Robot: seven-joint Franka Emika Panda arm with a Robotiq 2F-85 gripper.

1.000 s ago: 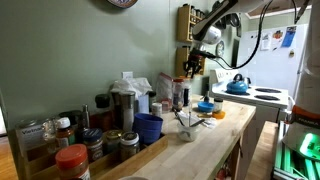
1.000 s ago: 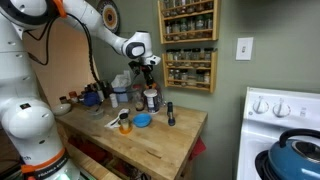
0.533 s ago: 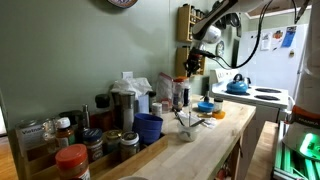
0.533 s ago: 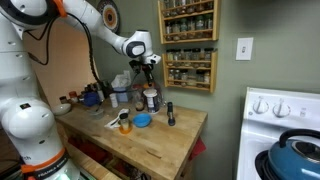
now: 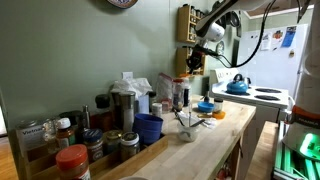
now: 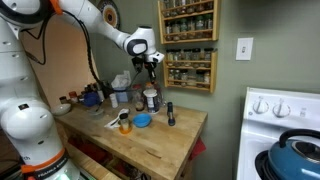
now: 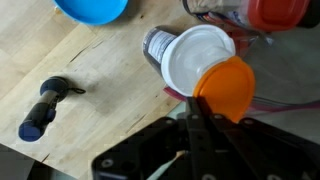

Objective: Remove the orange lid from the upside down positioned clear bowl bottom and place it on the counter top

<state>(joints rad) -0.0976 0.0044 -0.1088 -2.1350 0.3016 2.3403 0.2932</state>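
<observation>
In the wrist view my gripper is shut on the edge of the orange lid and holds it tilted, lifted off the upside-down clear bowl, whose pale bottom shows just beyond it. The light-wood counter top lies below. In both exterior views the gripper hangs well above the counter top, near the wall. The lid is too small to make out there.
A blue bowl and a small black object lie on the counter. A red-capped jar stands beside the clear bowl. Jars and cups crowd the counter's wall side. A white stove with a blue kettle stands past the counter's end.
The gripper has risen slightly with the orange lid in it. Nothing else has moved.
</observation>
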